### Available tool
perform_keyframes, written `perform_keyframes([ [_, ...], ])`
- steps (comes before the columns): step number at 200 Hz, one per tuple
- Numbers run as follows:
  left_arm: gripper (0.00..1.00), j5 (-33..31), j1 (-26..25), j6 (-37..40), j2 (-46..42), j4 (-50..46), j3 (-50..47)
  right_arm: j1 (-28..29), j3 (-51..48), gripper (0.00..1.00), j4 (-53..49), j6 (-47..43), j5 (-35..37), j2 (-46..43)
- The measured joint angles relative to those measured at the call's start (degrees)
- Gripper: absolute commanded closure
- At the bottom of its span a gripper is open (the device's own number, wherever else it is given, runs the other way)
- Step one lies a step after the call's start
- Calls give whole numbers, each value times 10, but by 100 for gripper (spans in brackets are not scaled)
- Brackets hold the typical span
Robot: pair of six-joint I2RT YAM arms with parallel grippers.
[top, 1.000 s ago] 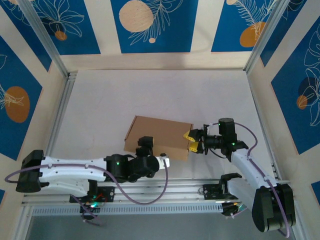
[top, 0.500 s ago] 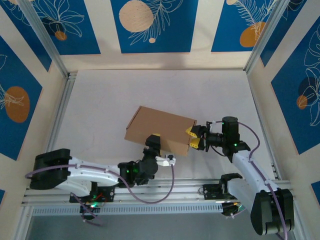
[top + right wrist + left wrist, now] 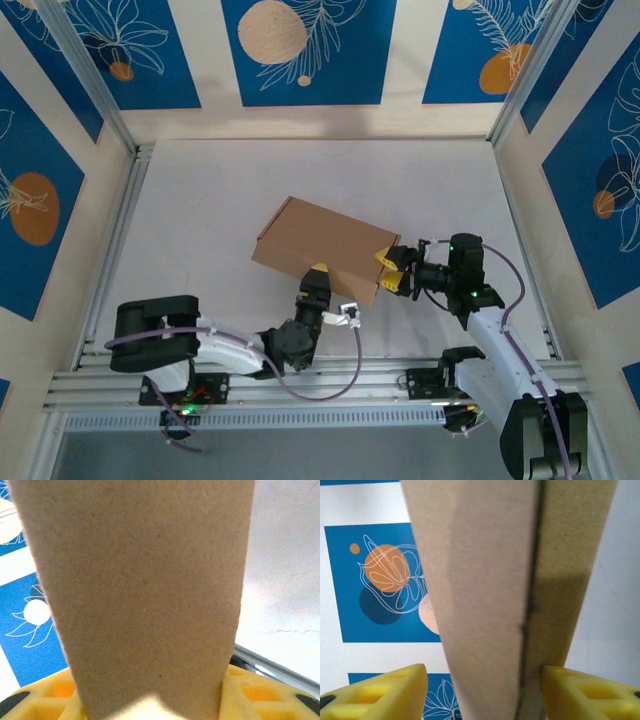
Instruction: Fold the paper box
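Observation:
The paper box [image 3: 320, 240] is a flat, closed brown cardboard shape, tilted and held off the white table mid-scene. My right gripper [image 3: 391, 271] is shut on its right end; in the right wrist view the cardboard [image 3: 140, 580] fills the space between both yellow fingers [image 3: 250, 692]. My left gripper [image 3: 317, 272] reaches up at the box's near edge. In the left wrist view the box edge [image 3: 485, 555] stands between the fingers of the left gripper [image 3: 482, 685]: the right finger [image 3: 580, 690] touches the cardboard, the left finger [image 3: 395, 690] stands a little apart.
Aluminium rails run along the near edge [image 3: 300, 375] and the left side [image 3: 120, 230] of the table [image 3: 200, 190]. Walls with blue and orange panels [image 3: 300, 50] enclose the back and sides. Bare table lies beyond and left of the box.
The box has risen and swung slightly to the right and away. My left arm has reached forward to its near edge, and its jaws have narrowed around it. The right gripper kept its hold.

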Motion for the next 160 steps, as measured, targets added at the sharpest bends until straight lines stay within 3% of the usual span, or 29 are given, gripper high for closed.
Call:
perform_keyframes([
  [28, 48, 0, 1, 8, 0, 7, 0, 0, 0, 61, 5, 8, -2, -1],
  [70, 48, 0, 1, 24, -12, 8, 6, 0, 0, 37, 12, 14, -17, -1],
  [110, 52, 17, 1, 22, -42, 0, 37, 10, 0, 31, -10, 4, -56, -1],
  [139, 55, 22, 1, -26, -78, -79, 38, 7, 16, 25, -54, -27, -65, -1],
  [160, 56, 25, 3, -111, -118, -212, 54, -7, 44, 29, -108, -71, -64, -1],
])
